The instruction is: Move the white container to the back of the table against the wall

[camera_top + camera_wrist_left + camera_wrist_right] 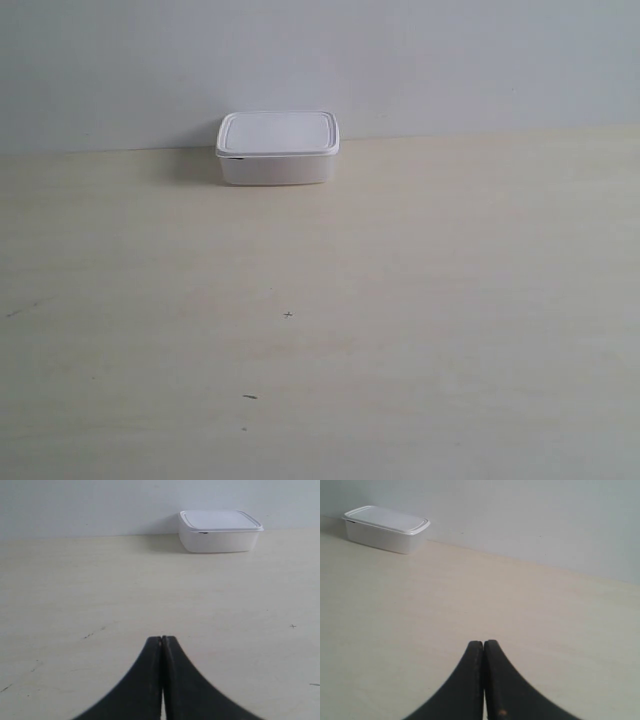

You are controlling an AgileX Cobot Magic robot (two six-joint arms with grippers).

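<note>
Seems light and fairly stiff, this white container: thin moulded plastic, smooth and likely slippery on its sides, with a rimmed lid sitting flat on top. Cannot tell whether full or empty. Probably best taken across the short sides, just below the lid's rim, or simply nudged from the front with clenched fingers. Best not gripped by the lid alone, for fear of popping it off. Hardly fragile, but apt to slide or twist on the smooth worktop if pushed off-centre.

Sits far back on the worktop, at about 12 o'clock in the exterior view, a shade toward 11, with its rear edge at or touching the wall; no gap to be made out. Appears to be at its goal already.

As for the left end effector: clenched, fingers pressed together, holding nothing. Lies well apart from the white container, seen ahead at roughly 1 o'clock, taking the fingers' pointing direction as 12. As for the right end effector: likewise clenched and empty, well apart, with the white container at about 11 o'clock.
</note>
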